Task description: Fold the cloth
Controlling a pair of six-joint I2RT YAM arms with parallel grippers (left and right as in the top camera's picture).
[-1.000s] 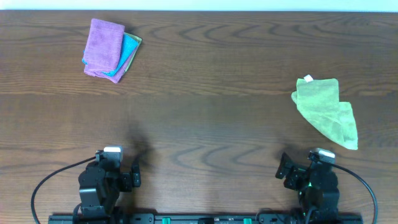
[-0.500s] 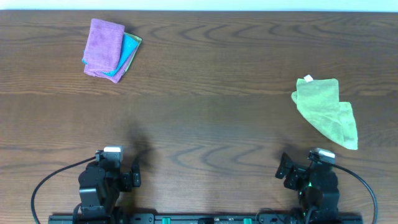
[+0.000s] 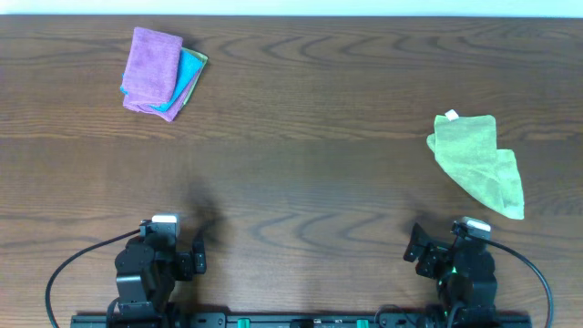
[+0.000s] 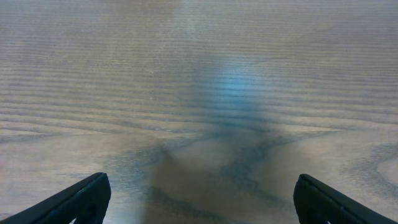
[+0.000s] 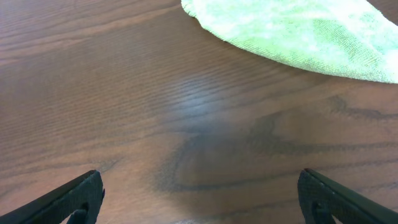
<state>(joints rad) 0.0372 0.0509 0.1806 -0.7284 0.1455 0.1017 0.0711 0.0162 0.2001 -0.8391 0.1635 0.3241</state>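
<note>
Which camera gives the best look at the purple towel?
The overhead view: the purple towel shows whole there, lying partly over a blue cloth at the far left of the table. The left wrist view shows only bare wood, the right wrist view only a green cloth; neither shows the towel.

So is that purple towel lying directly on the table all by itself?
No, the purple towel lies on top of a blue cloth, whose edge sticks out along one side.
</note>
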